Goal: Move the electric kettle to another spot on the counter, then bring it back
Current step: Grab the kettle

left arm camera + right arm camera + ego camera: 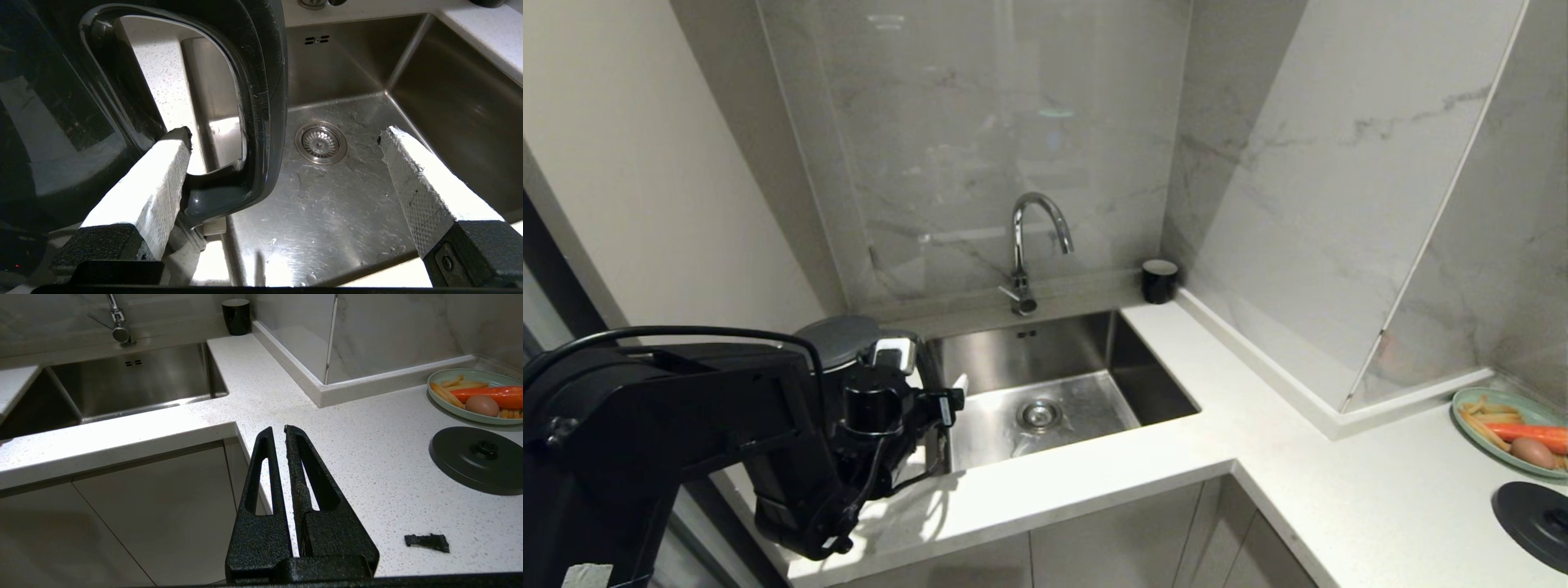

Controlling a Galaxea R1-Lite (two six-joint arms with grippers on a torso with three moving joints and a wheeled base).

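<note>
The electric kettle [837, 339], glossy black with a flat grey lid, stands on the white speckled counter [1094, 474] just left of the sink, mostly hidden behind my left arm. In the left wrist view its dark body [61, 122] fills one side and its loop handle [261, 102] rises in front. My left gripper [284, 134] is open wide around the handle. One white finger [155, 179] sits between the body and the handle's lower end; the other finger [412, 171] hangs over the sink. My right gripper [278, 428] is parked shut above the counter's corner [367, 457].
A steel sink [1127, 351] with a faucet [1021, 245] lies right of the kettle. A small black cup [1159, 280] stands in the back corner. At far right are the flat black base disc [1535, 514], a green plate [1462, 404] of food, and a black scrap [427, 542].
</note>
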